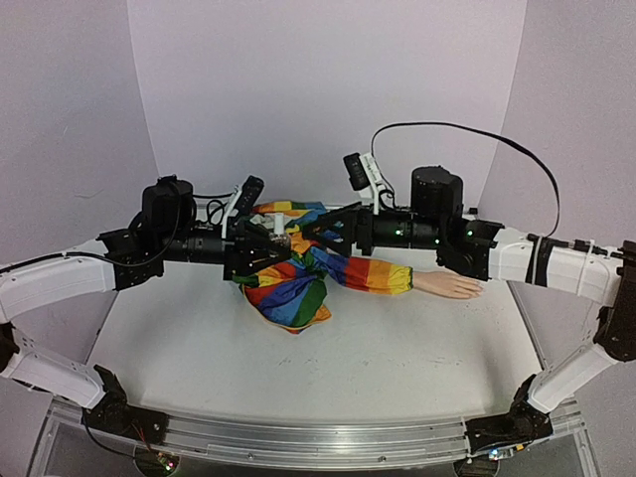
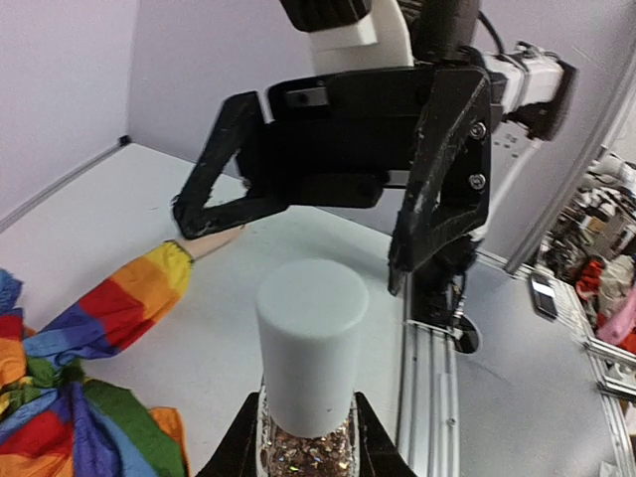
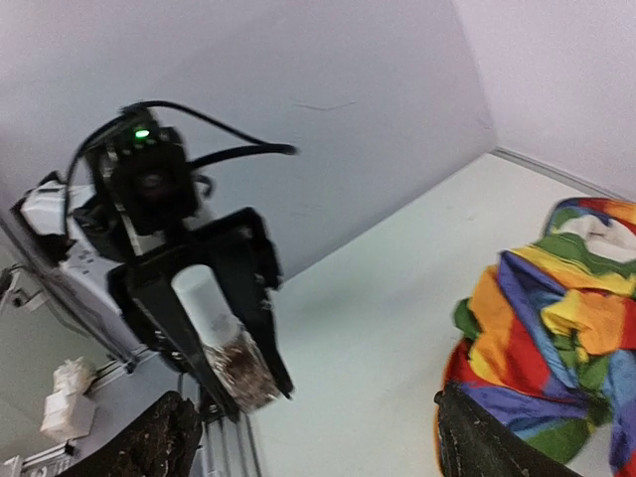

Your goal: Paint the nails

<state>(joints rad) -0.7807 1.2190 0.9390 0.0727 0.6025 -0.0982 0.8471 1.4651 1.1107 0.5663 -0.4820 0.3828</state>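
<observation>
Left fingers (image 2: 235,452) clamp one glitter bottle (image 2: 310,338), white cap up. Right fingers (image 2: 440,169) are spread wide and empty, facing it. Both arms reach level, meeting above one rainbow sleeve (image 1: 348,270). White table (image 1: 397,358), lilac walls. One mannequin hand (image 1: 449,284) lies right of the sleeve; nails (image 1: 477,290) too small to resolve.

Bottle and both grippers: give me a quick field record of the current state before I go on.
left gripper: shut on the bottle, gripping its glittery body
cap: white, on the bottle
right gripper: open, empty, just beyond the cap and apart from it
mannequin hand: lying on the table, right of both grippers, at the end of the rainbow sleeve
nails: too small to judge in any view
brush: none in view
</observation>
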